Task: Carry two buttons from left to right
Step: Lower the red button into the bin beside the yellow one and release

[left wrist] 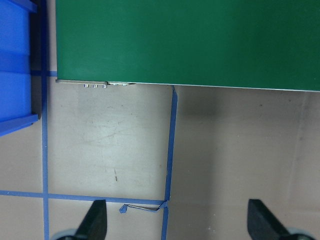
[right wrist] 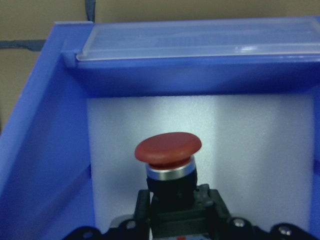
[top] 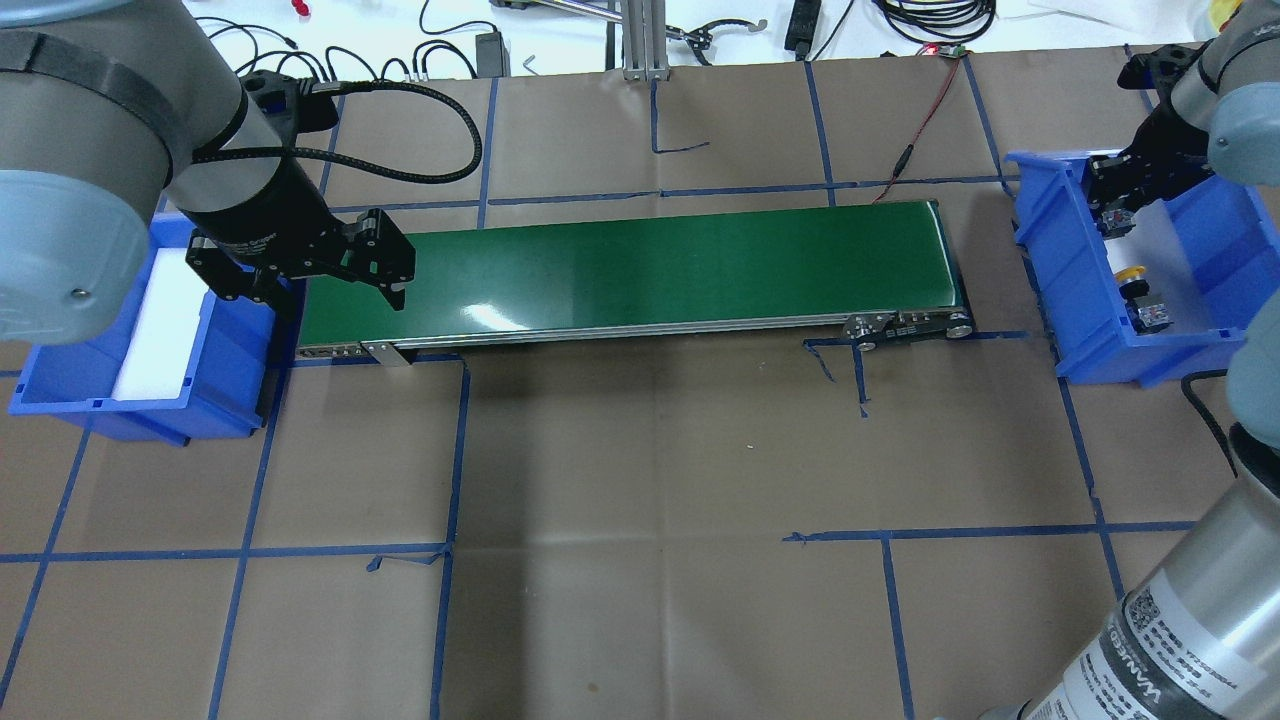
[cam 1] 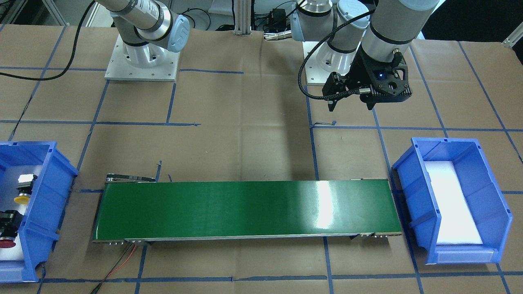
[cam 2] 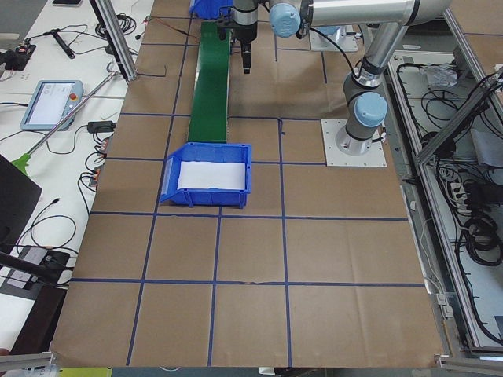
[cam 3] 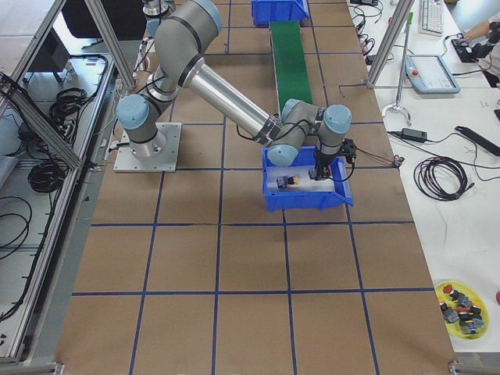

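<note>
The red-capped button point(right wrist: 168, 150) is held in the right gripper point(top: 1118, 195) inside the right-hand bin point(top: 1045, 250), beside the yellow-capped button point(top: 1131, 273), for transfer; the left gripper point(left wrist: 175, 222) is held wide open, empty, by the conveyor belt point(top: 640, 265).

Green conveyor belt point(top: 630, 270) lies between two blue bins point(cam 1: 457, 200) (white-lined).

Bright, even light from above; soft shadows; mostly sharp frames

A white glare patch sits on the green conveyor belt point(cam 1: 245, 208) in the front-facing view, a fainter streak in the overhead; the left arm point(top: 90, 170) looms large and slightly soft at the overhead edge; the red button point(right wrist: 168, 150) is lit from the front, its white foam glowing, the lower edge blurred.
</note>
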You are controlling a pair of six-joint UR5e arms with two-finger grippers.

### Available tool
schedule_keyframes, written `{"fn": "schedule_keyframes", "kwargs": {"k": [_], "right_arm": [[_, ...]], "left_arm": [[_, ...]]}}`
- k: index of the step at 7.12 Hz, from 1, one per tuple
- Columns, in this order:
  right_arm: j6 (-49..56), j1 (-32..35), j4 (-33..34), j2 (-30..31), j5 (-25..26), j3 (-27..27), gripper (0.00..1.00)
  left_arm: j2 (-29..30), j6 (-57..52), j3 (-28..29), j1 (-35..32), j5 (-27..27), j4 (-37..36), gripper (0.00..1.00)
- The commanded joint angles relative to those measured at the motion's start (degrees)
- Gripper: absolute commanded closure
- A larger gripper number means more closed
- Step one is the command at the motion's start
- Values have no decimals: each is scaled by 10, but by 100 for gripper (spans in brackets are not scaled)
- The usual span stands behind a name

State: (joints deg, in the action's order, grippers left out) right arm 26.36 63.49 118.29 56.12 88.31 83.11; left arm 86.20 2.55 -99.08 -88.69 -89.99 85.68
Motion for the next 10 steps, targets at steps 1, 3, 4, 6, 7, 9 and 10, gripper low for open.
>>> {"fn": "schedule_keyframes", "kwargs": {"k": [1, 3, 4, 6, 7, 9, 10], "right_arm": [[1, -1, 0, -8, 5, 0, 89], [1, -1, 23, -8, 4, -8, 43], [0, -1, 33, -8, 3, -8, 21], [-1, -1, 32, -5, -2, -11, 1], [0, 2, 26, 1, 1, -17, 1], [-2, 21, 18, 37, -2, -56, 0], [0, 25, -12, 66, -2, -57, 0]], "left_arm": [[-4, 0, -8, 0, 1, -2, 0], [-4, 0, -8, 0, 1, -3, 0], [-4, 0, -8, 0, 1, -3, 0], [-4, 0, -8, 0, 1, -3, 0], [-4, 0, -8, 0, 1, -3, 0], [-4, 0, -8, 0, 2, -3, 0], [-4, 0, -8, 0, 2, -3, 0]]}}
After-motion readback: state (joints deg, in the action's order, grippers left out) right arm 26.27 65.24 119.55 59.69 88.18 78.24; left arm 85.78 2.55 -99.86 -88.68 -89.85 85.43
